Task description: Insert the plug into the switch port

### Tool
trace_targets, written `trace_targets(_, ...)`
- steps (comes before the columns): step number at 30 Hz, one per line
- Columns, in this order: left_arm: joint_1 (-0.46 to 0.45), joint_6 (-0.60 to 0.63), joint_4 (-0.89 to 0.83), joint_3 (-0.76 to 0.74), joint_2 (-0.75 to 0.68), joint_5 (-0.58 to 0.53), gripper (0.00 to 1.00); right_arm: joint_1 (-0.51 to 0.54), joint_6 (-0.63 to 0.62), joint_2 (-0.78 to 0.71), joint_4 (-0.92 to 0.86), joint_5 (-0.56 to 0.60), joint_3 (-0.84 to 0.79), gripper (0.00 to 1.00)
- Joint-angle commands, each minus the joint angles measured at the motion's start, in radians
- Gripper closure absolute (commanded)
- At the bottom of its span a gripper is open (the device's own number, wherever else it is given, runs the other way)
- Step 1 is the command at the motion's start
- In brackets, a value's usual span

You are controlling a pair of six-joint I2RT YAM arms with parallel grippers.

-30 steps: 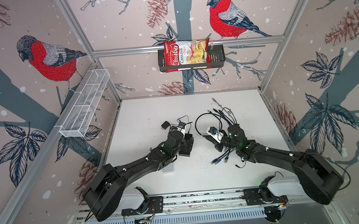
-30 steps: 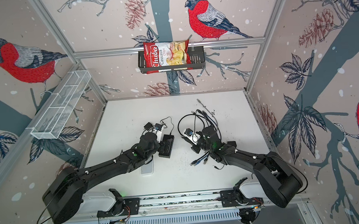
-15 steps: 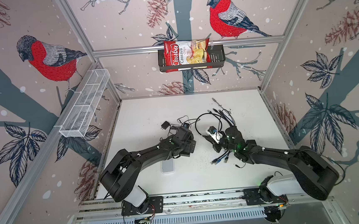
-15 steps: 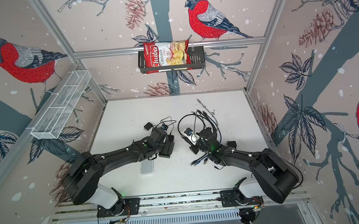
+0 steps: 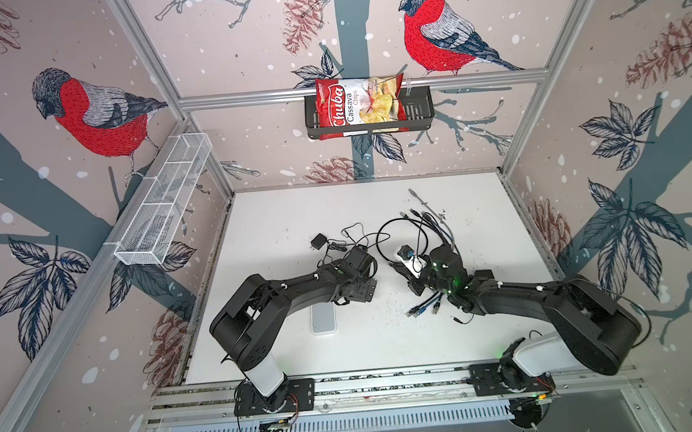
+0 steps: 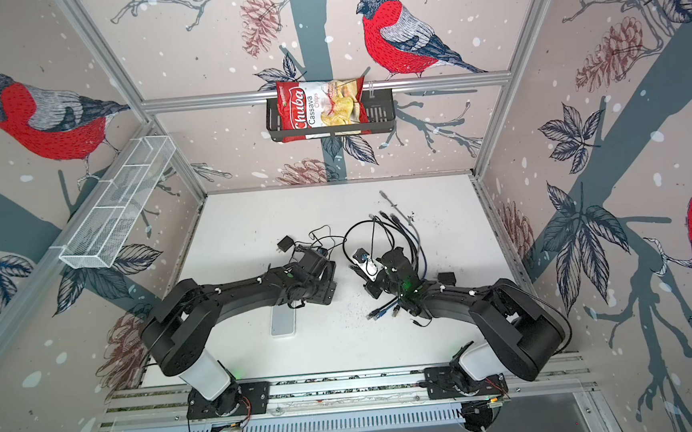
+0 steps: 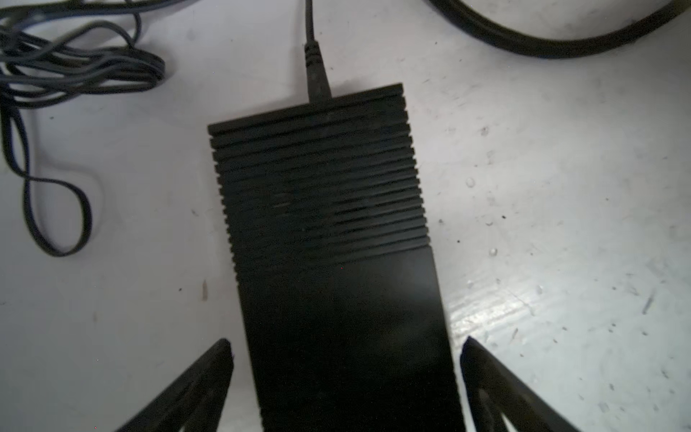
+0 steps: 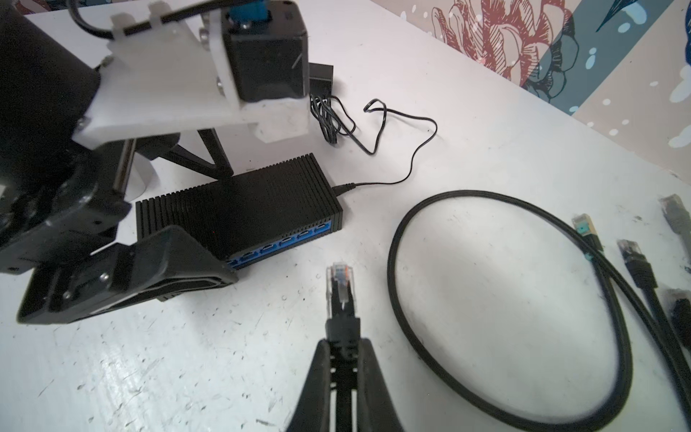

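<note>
nearest me the metal rail carries both arm bases, and past it the white table is scuffed and peppered with dark specks. a pale slab lies flat on it, partly under the left arm. the left gripper straddles the near end of the black ribbed switch, its fingers spread with a sliver of table showing on each side, so it grasps nothing. the right gripper is clenched on the black boot of the plug, whose clear tip points at the switch's row of blue ports and is still several centimetres from them. further back lie a loop of black cable, a tangle of loose leads and a small power adapter. on the left wall hangs a white wire shelf; on the bird-patterned back wall a black basket holds a chips bag. compared with a second ago, the left arm's big elbow has drawn in and risen while its gripper stays over the switch; the right arm has barely shifted.
</note>
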Motion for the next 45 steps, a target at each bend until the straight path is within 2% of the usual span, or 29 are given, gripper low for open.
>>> trace_targets(1,0.001,-0.003,-0.025,0.010,0.017,-0.005,0.14,0.002,0.016,0.012,0.045,-0.012,0.007,1.00)
trace_targets(7,-0.001,-0.006,-0.017,-0.002,0.023,0.000,0.41,0.001,0.010,0.029,0.057,-0.023,0.008,1.00)
trace_targets(16,-0.001,0.023,0.007,-0.019,-0.014,0.002,0.57,0.002,0.015,0.076,0.082,-0.043,0.011,1.00)
trace_targets(25,-0.008,0.066,0.080,-0.071,-0.131,0.049,0.60,0.030,0.037,0.125,0.116,-0.023,0.027,1.00)
trace_targets(34,-0.010,0.050,0.120,-0.093,-0.135,0.120,0.60,0.082,0.041,0.162,0.118,-0.048,0.080,1.00)
trace_targets(45,-0.010,0.057,0.121,-0.099,-0.167,0.084,0.61,0.085,0.039,0.090,0.106,-0.001,0.011,1.00)
